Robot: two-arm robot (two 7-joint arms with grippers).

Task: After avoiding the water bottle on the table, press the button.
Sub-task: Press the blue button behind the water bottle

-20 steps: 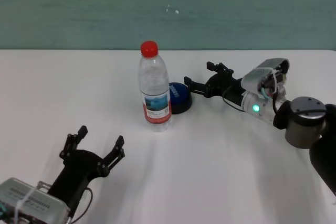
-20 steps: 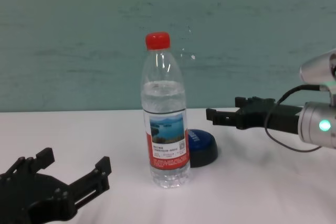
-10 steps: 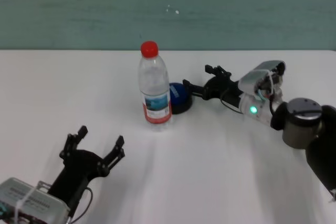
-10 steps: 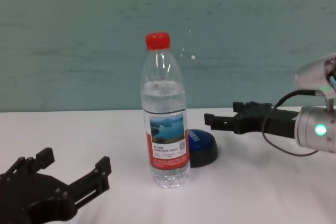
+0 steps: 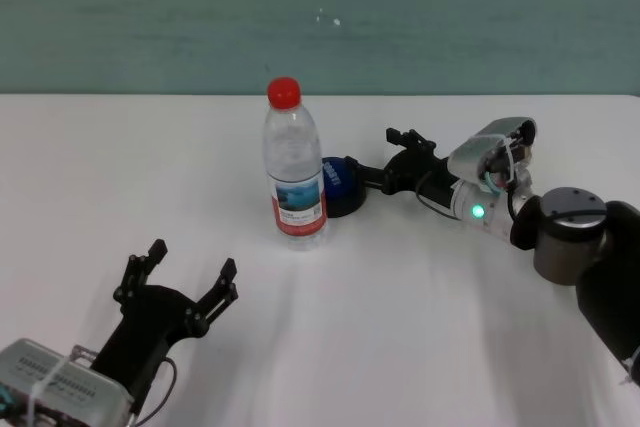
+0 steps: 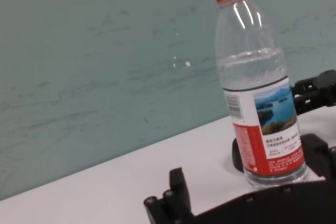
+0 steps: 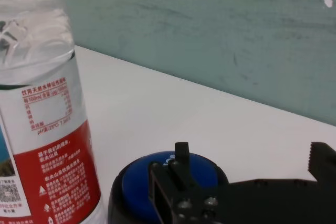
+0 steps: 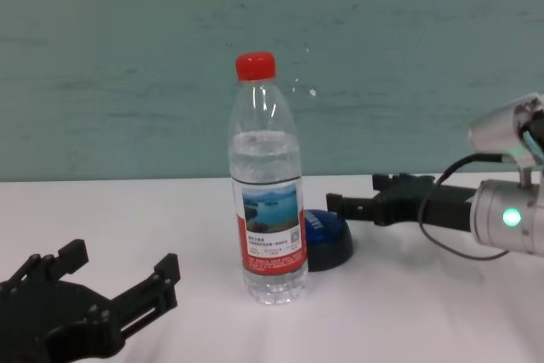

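Step in hand: final approach to button (image 5: pixel 341 185), bottle (image 5: pixel 293 169) already bypassed on its R side. Bottle upright on table (image 5: pixel 420 327), red cap on, undisturbed. Button just R of bottle and slightly behind it, base close to bottle foot; touching or not, cannot tell.

R gripper (image 5: pixel 385 159) reaching in from R of bottle, fingers apart, nearer fingertip at button's R edge, slightly above dome in chest view. No contact confirmed. Wrist view shows finger over dome's near side, bottle wall close by.

L gripper (image 5: pixel 188 278) parked above table well in front of bottle, to its L, fingers spread, holding nothing.

Next move, by judgement: short advance over dome, then press down. Little clearance to bottle; overshoot toward it risks a knock or tip.

Vs 1 s ago: R gripper closer to bottle and lower, gap to button closed. Bottle, button, L gripper unchanged.
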